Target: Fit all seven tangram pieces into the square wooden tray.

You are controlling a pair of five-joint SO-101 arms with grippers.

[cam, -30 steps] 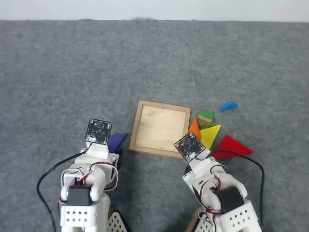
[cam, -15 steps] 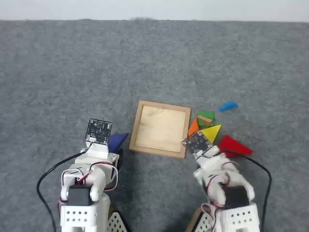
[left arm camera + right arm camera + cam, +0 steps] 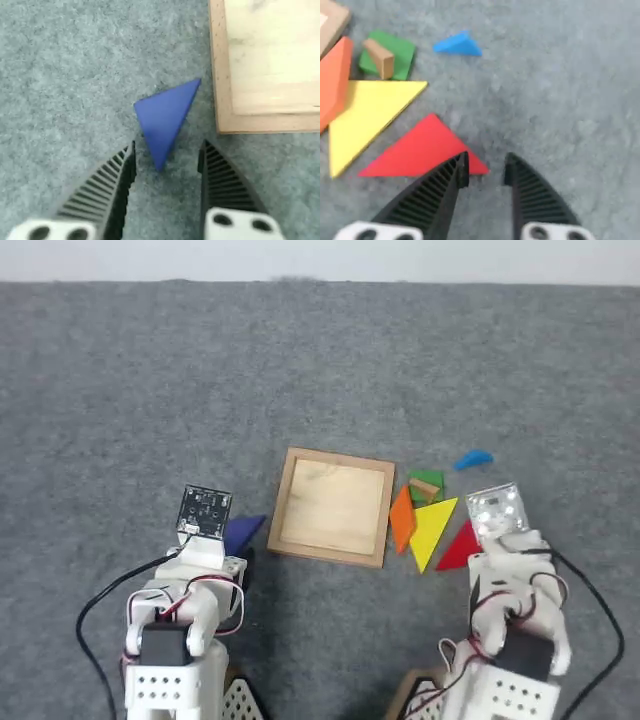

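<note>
Tray (image 3: 333,505) sits mid-surface (image 3: 150,390), between the two arms. Every piece visible lies outside it on the grey felt.

Left tool (image 3: 168,148): jaws spread wide, low over the dark blue triangle (image 3: 167,117), straddling its near tip without pinching it. That triangle is just beside the tray's left corner, apart from the rim.

Right tool (image 3: 486,157): jaws parted by a narrow gap, holding nothing. One fingertip is over the corner of the red triangle (image 3: 425,150).

Cluster right of the tray:
- orange piece (image 3: 332,80) against the tray's right edge
- yellow triangle (image 3: 367,120) touching the orange piece
- red triangle just beside the yellow
- green square (image 3: 400,50) behind them, with a small tan block (image 3: 379,57) on it
- light blue piece (image 3: 457,44) farther back, apart from the others
</note>
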